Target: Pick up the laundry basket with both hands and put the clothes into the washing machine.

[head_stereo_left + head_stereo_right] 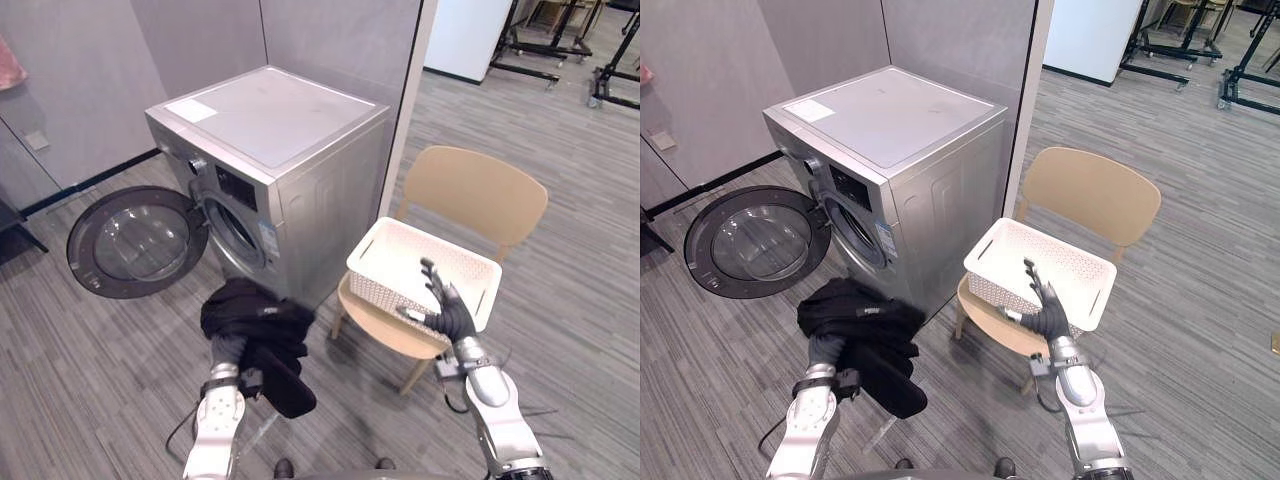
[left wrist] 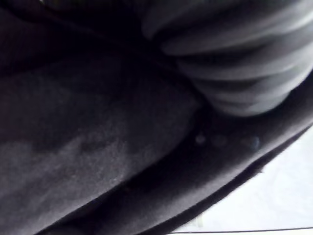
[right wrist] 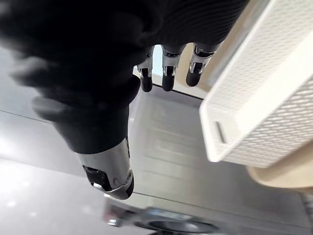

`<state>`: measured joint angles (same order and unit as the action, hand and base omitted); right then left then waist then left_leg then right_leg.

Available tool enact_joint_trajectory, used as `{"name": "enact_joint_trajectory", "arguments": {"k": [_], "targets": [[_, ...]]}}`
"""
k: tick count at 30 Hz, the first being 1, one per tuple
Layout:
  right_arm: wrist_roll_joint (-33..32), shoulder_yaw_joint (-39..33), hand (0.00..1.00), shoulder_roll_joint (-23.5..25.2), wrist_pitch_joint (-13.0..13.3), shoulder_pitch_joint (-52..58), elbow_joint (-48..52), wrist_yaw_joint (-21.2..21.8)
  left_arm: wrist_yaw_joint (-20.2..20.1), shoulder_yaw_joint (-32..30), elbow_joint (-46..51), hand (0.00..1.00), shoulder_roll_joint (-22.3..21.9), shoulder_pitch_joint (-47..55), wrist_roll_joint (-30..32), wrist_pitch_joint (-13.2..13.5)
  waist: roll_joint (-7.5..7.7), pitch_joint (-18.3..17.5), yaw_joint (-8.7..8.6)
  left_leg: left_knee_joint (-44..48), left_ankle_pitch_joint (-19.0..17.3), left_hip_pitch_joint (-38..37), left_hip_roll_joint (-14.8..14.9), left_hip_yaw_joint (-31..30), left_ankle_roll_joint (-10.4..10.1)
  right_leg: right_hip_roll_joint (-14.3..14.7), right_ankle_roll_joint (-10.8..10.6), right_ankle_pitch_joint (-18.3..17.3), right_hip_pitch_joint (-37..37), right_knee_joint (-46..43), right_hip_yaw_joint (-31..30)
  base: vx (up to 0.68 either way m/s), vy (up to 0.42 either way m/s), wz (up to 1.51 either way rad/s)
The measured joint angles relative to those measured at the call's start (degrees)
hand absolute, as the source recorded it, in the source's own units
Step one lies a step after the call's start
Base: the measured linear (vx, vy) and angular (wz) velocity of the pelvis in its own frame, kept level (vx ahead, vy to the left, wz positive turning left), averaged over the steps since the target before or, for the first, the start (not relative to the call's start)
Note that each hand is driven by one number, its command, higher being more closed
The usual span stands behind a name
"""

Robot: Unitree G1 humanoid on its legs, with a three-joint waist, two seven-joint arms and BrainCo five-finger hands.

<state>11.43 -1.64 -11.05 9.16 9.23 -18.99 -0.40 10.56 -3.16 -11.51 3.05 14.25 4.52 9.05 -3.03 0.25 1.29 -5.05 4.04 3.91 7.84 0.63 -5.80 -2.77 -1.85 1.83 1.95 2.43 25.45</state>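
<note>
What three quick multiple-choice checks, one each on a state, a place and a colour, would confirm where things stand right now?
1. The door of the washing machine is:
A. open
B. shut
C. taken off

2. The white laundry basket rests:
A. on the floor
B. on the tan chair
C. on top of the washing machine

3. The clothes draped over the left hand are:
A. white
B. red
C. black

Answers:
1 A: the round door is swung out to the side, leaving the drum opening clear.
2 B: the basket sits on the chair's seat, in front of the backrest.
3 C: the bundle hanging over the left hand is black.
</note>
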Motion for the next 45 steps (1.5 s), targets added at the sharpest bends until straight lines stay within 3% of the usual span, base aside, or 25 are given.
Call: {"name": "enact_joint_trajectory", "arguments": {"k": [2, 3, 4, 5, 7, 8, 11, 16, 17, 18, 19, 21, 24, 28, 29, 30, 32, 33, 34, 36, 39, 41, 43, 44, 45], "targets": [[0.48, -1.43, 0.00, -0.05, -0.88, -0.98, -6.68, -1.09, -0.58, -0.83, -2.35, 1.00, -0.13, -0.17, 0.01, -0.09, -0.43, 1.35, 0.97, 2.34, -0.57, 3.49, -0.40, -1.38, 1.45, -1.64, -0.11, -2.83, 2.36, -4.78, 3.45, -0.03, 0.001, 0.78], [0.49, -2.05, 0.00, 0.05, -1.08, -1.30, -8.53, -1.40, -0.59, -1.03, -3.06, 1.00, -0.13, -0.24, 0.00, -0.33, -0.45, 1.66, 0.89, 3.03, -1.34, 4.47, -0.66, -0.42, 4.04, -2.36, -0.33, -3.38, 2.67, -5.73, 4.97, -0.03, 0.029, 1.06], [0.49, -3.04, 0.00, 0.18, -1.89, -1.76, -11.93, -2.38, -0.62, -1.53, -4.63, 1.00, -0.14, -0.26, -0.02, -0.94, -0.08, 1.93, 0.59, 3.13, -2.61, 5.60, -0.52, 5.73, 9.75, -4.08, -0.82, -4.12, 3.02, -6.67, 7.86, 0.05, 0.063, 1.25], [0.47, -3.88, 0.00, -0.07, -2.50, -2.24, -13.81, -3.13, -0.61, -1.76, -5.81, 1.00, -0.29, -0.26, -0.04, -1.35, -0.03, 2.10, 0.13, 3.06, -3.16, 6.03, 0.16, 11.48, 10.58, -5.69, -1.11, -4.10, 3.03, -7.06, 9.85, 0.14, 0.128, 1.47], [0.05, -5.81, 0.00, -0.65, -3.75, -4.31, -17.96, -4.14, -0.65, -2.02, -7.92, 1.00, -0.73, -0.02, -0.06, -2.36, -1.33, 3.23, -0.18, 5.96, 1.20, 6.75, 2.80, 23.43, 9.34, -7.84, -2.11, -5.29, 3.13, -10.81, 13.69, 0.21, 0.148, 1.11], [-0.32, -5.95, 0.00, -0.75, -4.19, -4.66, -18.63, -4.47, -0.69, -2.05, -8.50, 1.00, -0.64, 0.12, -0.07, -2.46, -1.74, 3.23, -0.22, 6.52, 2.06, 6.99, 2.88, 23.57, 6.68, -8.23, -2.35, -5.45, 2.85, -11.47, 13.86, 0.18, 0.140, 0.81], [-1.29, -6.29, 0.00, 1.59, -5.09, -6.44, -19.81, -4.68, -0.94, -4.21, -9.12, 1.00, 0.50, 0.30, -0.07, -2.59, 0.00, 4.44, 0.32, 8.19, 0.80, 7.27, 0.90, 22.82, 4.76, -10.26, -3.07, -5.65, 0.87, -10.94, 13.61, 0.12, 0.133, 0.48], [-1.61, -6.32, 0.00, 3.95, -5.48, -8.07, -21.32, -4.59, -2.15, -5.48, -9.04, 1.00, 1.63, 2.65, -0.07, -3.46, 4.12, 6.99, 1.26, 18.67, -9.99, 9.43, -2.56, 20.83, 5.76, -18.02, -7.09, -10.84, -1.19, -19.03, 14.88, 0.09, 0.164, 0.39], [-1.62, -6.39, 0.00, 3.71, -5.69, -6.82, -21.00, -4.59, -2.45, -5.30, -8.80, 1.00, 1.64, 3.89, -0.06, -3.87, 4.58, 7.29, 0.96, 21.05, -12.40, 9.49, -4.48, 19.48, 6.56, -21.84, -1.49, -13.41, -0.27, -26.67, 13.95, 0.16, 0.259, 0.79], [-1.62, -6.25, 0.00, 3.31, -6.03, -5.38, -20.68, -4.58, -2.74, -4.13, -8.23, 1.00, 1.72, 4.19, -0.07, -4.26, 4.67, 7.75, 0.40, 22.13, -13.69, 9.33, -5.50, 17.75, 7.87, -23.99, 6.41, -9.74, 4.70, -37.29, 5.80, 0.20, 0.279, 0.90], [-1.66, -6.10, 0.00, 3.55, -6.21, -4.44, -20.10, -4.56, -2.77, -3.50, -7.43, 1.00, 2.07, 4.45, -0.05, -4.30, 4.18, 7.60, -0.17, 22.16, -13.95, 8.77, -6.09, 16.31, 8.33, -23.89, 8.95, -6.55, 7.44, -41.88, 0.59, 0.31, 0.247, 1.06], [-1.86, -4.80, 0.00, 6.25, -6.30, -1.80, -17.48, -4.37, -2.64, -2.48, -5.19, 1.00, 3.10, 3.80, -0.06, -4.39, 3.82, 9.20, -1.24, 21.86, -15.04, 6.94, -5.98, 10.35, 9.57, -15.92, 0.42, -13.70, 14.77, -51.31, -12.86, 0.34, 0.114, 1.01], [-2.36, -4.13, 0.00, 7.71, -5.72, 0.15, -13.81, -4.38, -2.72, -1.17, -4.24, 1.00, 4.35, 1.20, -0.07, -4.41, 5.25, 10.09, -2.82, 19.80, -16.31, 3.87, -7.96, 5.97, 10.04, -7.64, -0.15, -17.67, 20.67, -46.45, -14.20, 0.35, 0.032, 1.00], [-2.33, -4.29, 0.00, 7.17, -5.72, 1.94, -12.04, -4.35, -2.95, 1.71, -4.29, 1.00, 3.91, -2.12, 0.02, -4.20, 5.60, 10.21, -3.96, 18.07, -20.58, -2.10, -11.17, 0.64, 9.27, -5.33, -0.10, -12.00, 26.25, -28.03, -10.07, 0.47, -0.024, 0.84], [-2.34, -4.28, 0.00, 6.97, -5.80, 2.86, -11.54, -4.37, -2.92, 2.01, -4.35, 1.00, 3.55, -2.49, 0.07, -4.22, 5.51, 10.21, -4.04, 18.09, -22.16, -4.56, -11.45, -1.10, 7.66, -5.31, 2.50, -8.63, 26.66, -28.35, -9.81, 0.51, -0.090, 0.86], [-2.32, -4.13, 0.00, 6.87, -5.93, 4.15, -10.37, -4.21, -2.94, 2.51, -4.34, 1.00, 2.62, -2.16, 0.14, -4.22, 5.19, 9.58, -4.27, 18.42, -23.43, -7.10, -10.64, -2.18, 5.74, -5.16, 4.87, -5.94, 25.08, -29.66, -9.52, 0.97, -0.152, 1.07], [-2.30, -3.95, 0.00, 6.53, -5.97, 4.61, -7.35, -3.62, -3.04, 2.36, -3.63, 1.00, 0.41, -2.08, 0.11, -4.27, 2.30, 10.02, -5.32, 31.92, -23.13, -2.91, -7.63, 1.26, 1.77, -4.88, 7.03, -8.98, 21.79, -31.11, -5.51, 0.68, -0.111, 0.66], [-2.34, -3.35, 0.00, 5.90, -5.91, 4.63, -4.25, -3.10, -3.16, 2.03, -3.28, 1.00, -1.37, -1.80, 0.08, -4.27, 1.08, 10.42, -5.05, 45.87, -17.23, 1.97, -5.01, 3.83, -1.45, -3.28, 7.27, -9.86, 17.80, -29.28, -5.20, 0.58, -0.106, -0.02], [-2.44, -2.29, 0.00, 4.94, -5.80, 4.60, -2.42, -3.14, -3.26, 1.59, -3.26, 1.00, -2.56, -1.22, 0.03, -4.27, 0.38, 10.48, -4.32, 55.23, -12.96, 5.53, -2.03, 5.68, -1.10, -1.46, 7.27, -9.90, 13.70, -26.37, -6.05, 0.70, -0.111, -0.40], [-3.08, -1.85, 0.00, 5.05, -5.24, 4.50, 0.78, -3.48, -4.13, 2.41, -2.35, 1.00, -2.81, -0.55, -0.02, -4.25, 0.66, 10.33, -2.63, 66.06, -14.26, 10.35, 2.41, 10.03, 1.04, 0.70, 7.26, -9.90, 5.05, -19.98, -8.36, 0.74, -0.019, -0.70], [-4.14, -1.92, 0.00, 5.09, -5.29, 3.33, 2.28, -4.66, -4.37, 2.41, 0.56, 1.00, -2.86, -0.57, -0.10, -4.17, 1.80, 10.40, -1.53, 61.07, -17.70, 17.66, 4.05, 13.59, 6.00, -0.28, 7.26, -9.90, -0.39, -15.64, -13.79, 0.53, 0.065, -0.60], [-4.12, -1.90, 0.00, 5.45, -5.66, 2.06, 2.25, -4.75, -4.45, 2.34, 1.22, 1.00, -2.97, -0.96, -0.08, -4.18, 2.11, 10.66, -0.17, 50.43, -17.94, 20.05, 2.68, 11.51, 6.31, -1.55, 7.07, -10.01, -1.83, -15.33, -18.15, 0.45, 0.236, -1.08], [-4.09, -2.06, 0.00, 5.93, -5.54, 1.76, 2.51, -4.91, -4.35, 2.49, 2.44, 1.00, -3.53, 0.09, -0.08, -3.94, 1.56, 10.35, 0.69, 29.85, -12.00, 17.19, -0.13, 3.47, 2.82, -3.00, 1.42, -13.22, -2.01, -18.65, -22.10, 0.45, 0.358, -1.58], [-4.03, -1.55, 0.00, 6.05, -5.35, 1.66, 2.59, -4.79, -4.15, 2.22, 3.38, 1.00, -4.86, 2.24, -0.09, -3.22, -0.85, 9.63, 2.10, 21.48, -3.50, 14.16, 3.35, -1.70, -0.97, -1.68, -3.43, -17.45, -2.20, -20.53, -24.41, 0.41, 0.437, -1.63], [-4.05, -1.27, 0.00, 9.11, -5.83, 0.73, 1.15, -4.83, -4.01, 1.21, 1.23, 1.00, -3.19, 0.06, -0.09, -3.92, 3.13, 9.94, 1.59, 27.63, -5.83, 15.31, 0.87, -0.58, -0.65, -4.58, -3.23, -19.12, -2.10, -20.65, -26.83, 0.39, 0.374, -1.61]]}}
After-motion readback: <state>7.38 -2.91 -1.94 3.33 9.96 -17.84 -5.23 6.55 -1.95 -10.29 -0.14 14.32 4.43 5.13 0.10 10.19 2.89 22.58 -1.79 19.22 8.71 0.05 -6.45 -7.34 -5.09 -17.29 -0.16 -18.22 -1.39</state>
